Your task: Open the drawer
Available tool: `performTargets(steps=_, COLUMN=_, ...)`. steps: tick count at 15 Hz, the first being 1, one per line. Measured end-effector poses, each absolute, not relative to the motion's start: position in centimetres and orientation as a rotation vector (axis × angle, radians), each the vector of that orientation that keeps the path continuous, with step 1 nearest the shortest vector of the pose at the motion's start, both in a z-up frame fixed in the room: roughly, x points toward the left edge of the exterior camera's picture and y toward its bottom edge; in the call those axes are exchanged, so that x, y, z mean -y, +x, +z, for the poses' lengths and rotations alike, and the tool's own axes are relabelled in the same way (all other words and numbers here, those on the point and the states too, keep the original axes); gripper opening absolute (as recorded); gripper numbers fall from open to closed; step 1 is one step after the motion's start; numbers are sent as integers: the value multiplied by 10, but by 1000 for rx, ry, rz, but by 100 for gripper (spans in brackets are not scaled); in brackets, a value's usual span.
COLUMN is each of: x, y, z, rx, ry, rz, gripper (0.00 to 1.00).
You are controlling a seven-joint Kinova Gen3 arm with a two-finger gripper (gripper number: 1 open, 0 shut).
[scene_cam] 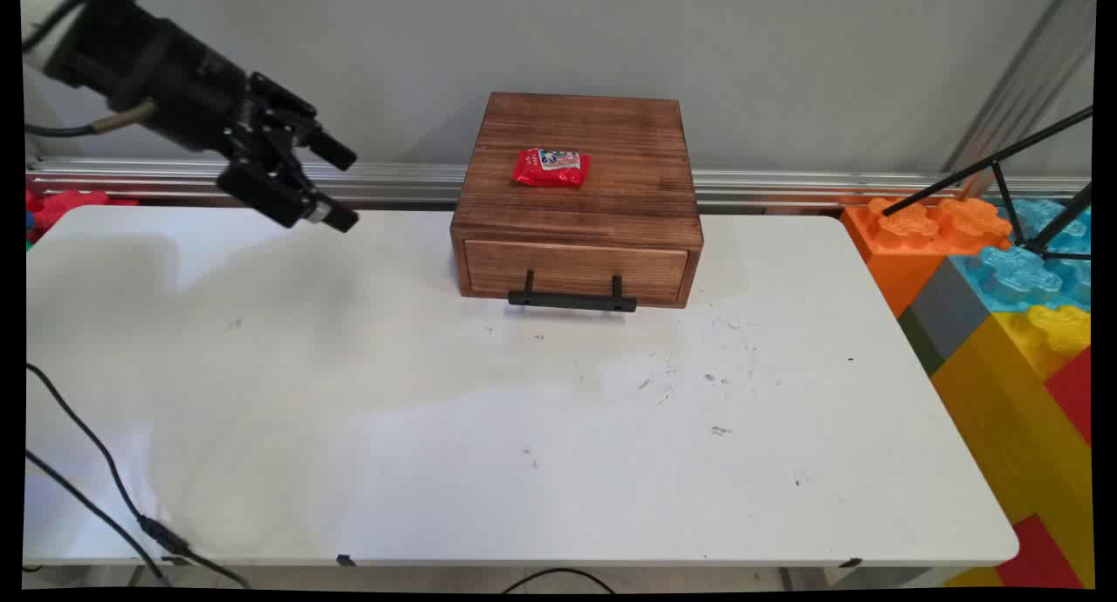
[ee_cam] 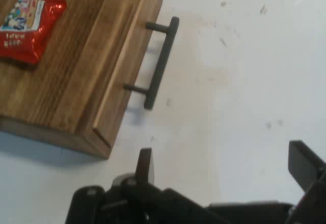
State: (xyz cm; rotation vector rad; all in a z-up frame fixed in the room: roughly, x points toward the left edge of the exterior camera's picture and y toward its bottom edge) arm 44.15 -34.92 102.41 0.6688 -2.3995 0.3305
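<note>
the gripper [scene_cam: 340,190] hung in the air over the table's [scene_cam: 524,462] far left part, well apart from the box [scene_cam: 578,196], and it held nothing; its two fingers [ee_cam: 145,164] stood wide apart, released, with only bare tabletop between them in the hand view. it leaned down and to the right, which is likely why the hand view took in the box's near corner and the handle [scene_cam: 572,300]. the box sat at the table's far middle, against the wall side, with its drawer [scene_cam: 576,269] facing the near edge, so the handle was open to reach from the front. the drawer looked shut, flush with the box's face. a red packet [scene_cam: 551,167] lay flat on the box's top, near the middle, touching nothing else. its print was too small to read. the hand view cut off most of the box and part of the packet. what the drawer held could not be seen. toy blocks [scene_cam: 1003,288] stood stacked beside the table's right end, partly out of frame.
</note>
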Motion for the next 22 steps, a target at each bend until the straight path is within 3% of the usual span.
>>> performTargets(steps=11, x=410, y=380, z=990, rx=2474, ry=594, rz=367, gripper=100)
performTargets(steps=22, x=471, y=311, z=913, rx=2663, ry=306, rz=336, gripper=100)
